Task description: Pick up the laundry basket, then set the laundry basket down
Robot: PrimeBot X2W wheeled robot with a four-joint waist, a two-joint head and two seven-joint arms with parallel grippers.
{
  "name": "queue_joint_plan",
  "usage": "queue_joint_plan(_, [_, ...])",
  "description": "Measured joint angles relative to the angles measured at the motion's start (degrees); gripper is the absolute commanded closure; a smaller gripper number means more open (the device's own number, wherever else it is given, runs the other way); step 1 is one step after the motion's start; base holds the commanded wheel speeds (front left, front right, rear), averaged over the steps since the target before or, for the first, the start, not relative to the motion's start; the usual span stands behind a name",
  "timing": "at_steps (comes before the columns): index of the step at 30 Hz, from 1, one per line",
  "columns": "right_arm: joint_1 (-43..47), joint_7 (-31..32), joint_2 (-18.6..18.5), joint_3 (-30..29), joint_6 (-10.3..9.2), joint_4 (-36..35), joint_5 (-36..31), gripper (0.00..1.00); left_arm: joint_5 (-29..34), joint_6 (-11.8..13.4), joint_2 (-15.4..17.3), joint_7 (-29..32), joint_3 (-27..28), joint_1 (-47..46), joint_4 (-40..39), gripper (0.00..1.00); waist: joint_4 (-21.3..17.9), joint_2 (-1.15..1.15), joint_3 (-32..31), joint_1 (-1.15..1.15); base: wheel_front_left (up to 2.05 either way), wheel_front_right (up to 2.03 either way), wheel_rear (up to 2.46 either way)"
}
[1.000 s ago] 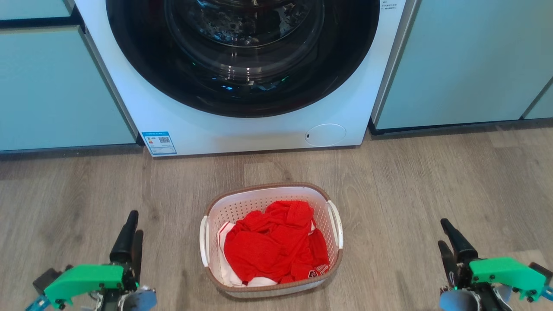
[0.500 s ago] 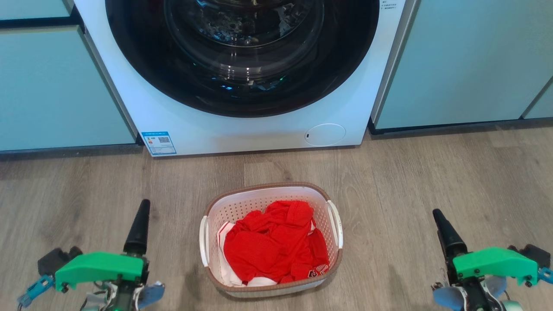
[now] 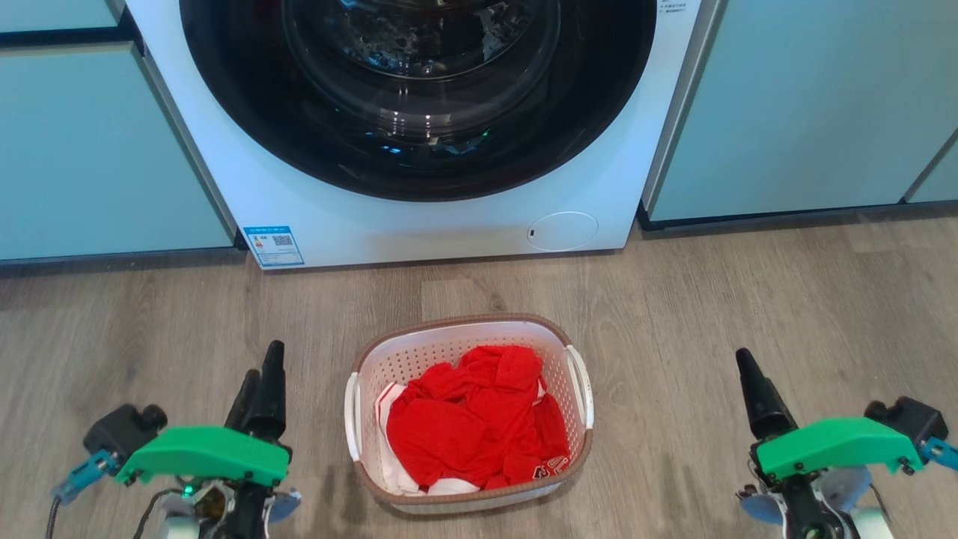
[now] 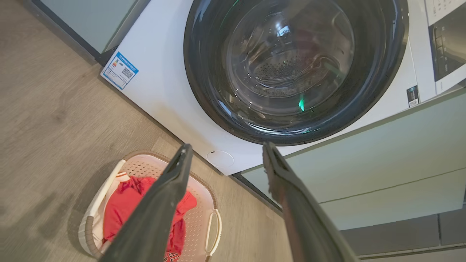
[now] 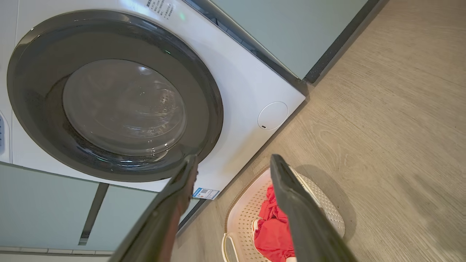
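head view: laundry basket (image 3: 426,358) sits flat on the wood floor (image 3: 673,314) at lower centre of frame, in front of the washing machine (image 3: 419,224) and apart from it
contents: red clothes (image 3: 471,427) heaped inside, white cloth (image 3: 389,408) showing at the lower left edge of the heap
left gripper (image 3: 263,361): lower left of frame, well apart from the frame-left handle (image 3: 352,408), touching nothing
right gripper (image 3: 745,367): lower right of frame, well apart from the frame-right handle (image 3: 582,389), touching nothing
pincers: both spread wide and empty; each wrist view shows two dark fingers (image 4: 160,203) with a clear gap between them
left wrist view: basket at lower left of frame, partly behind one finger, no contact
right wrist view: basket at bottom centre of frame, partly behind one finger, no contact
done: nothing i can credit yet; basket is on the floor with no grip on it
step in hand: my read is approach, one arm flanking each side of the basket
left to do: close in on both handles, grip, lift, then set it down, so the whole task
set-down spot: can't tell from these frames
risk: judgement only; small, light basket, so a two-arm lift needs both sides taken evenly or it tips and dumps the clothes
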Motion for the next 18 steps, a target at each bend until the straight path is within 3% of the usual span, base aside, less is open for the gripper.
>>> queue_joint_plan(18, [-0.24,-2.74,-0.08,2.47,0.0,-2.01,-14.41,0.0,13.73,5.54,3.43,-2.94,-5.6,0.18,-2.2,0.0,0.04,0.0,0.48,0.0,0.0,0.0,0.0])
